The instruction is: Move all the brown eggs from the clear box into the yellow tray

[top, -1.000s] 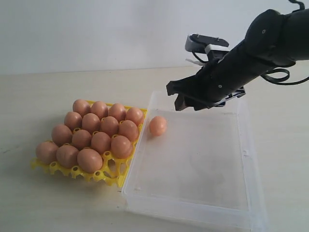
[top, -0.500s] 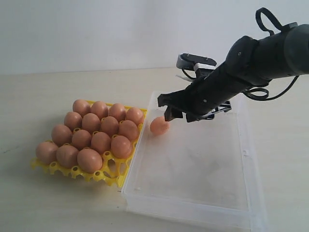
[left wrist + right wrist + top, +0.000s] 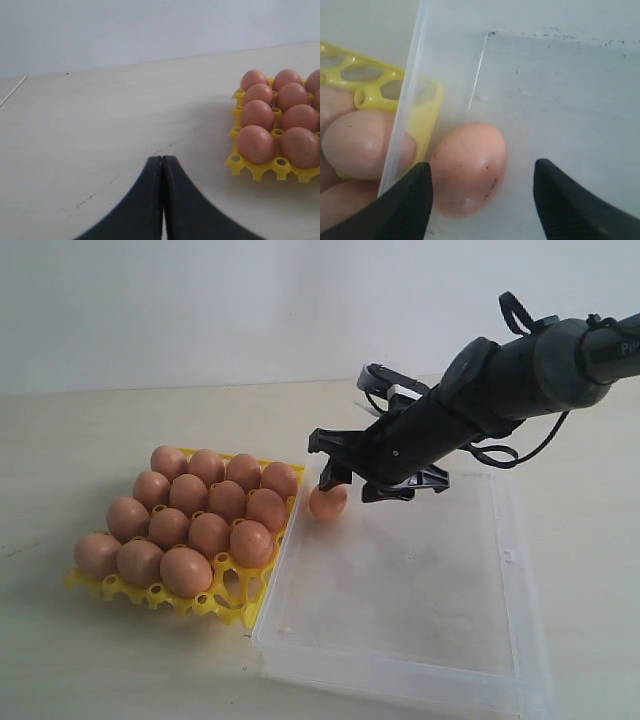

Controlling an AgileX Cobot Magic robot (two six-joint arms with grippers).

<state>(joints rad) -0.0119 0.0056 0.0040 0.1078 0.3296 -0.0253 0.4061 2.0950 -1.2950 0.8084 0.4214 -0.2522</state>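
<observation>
One brown egg point(image 3: 327, 502) lies in the clear box point(image 3: 400, 680), against the wall nearest the yellow tray point(image 3: 240, 605). Several brown eggs point(image 3: 208, 533) fill the tray's cups. My right gripper point(image 3: 345, 480) hangs open just above the lone egg. In the right wrist view this egg point(image 3: 470, 167) sits between the spread fingers of the right gripper point(image 3: 482, 167): one fingertip is close beside it at the box wall point(image 3: 410, 110), the other stands well apart. My left gripper point(image 3: 162, 158) is shut and empty over bare table, beside the tray point(image 3: 252, 170) and its eggs point(image 3: 256, 144).
The box floor point(image 3: 420, 580) behind the lone egg holds nothing else. The tray's edge point(image 3: 370, 95) and an egg in it point(image 3: 360, 145) press close to the outside of the box wall. Pale tabletop point(image 3: 80, 440) surrounds both containers.
My right arm has swung left and down from the box's far side to just over the lone egg, and its jaws have spread a little wider. The egg has stayed put.
</observation>
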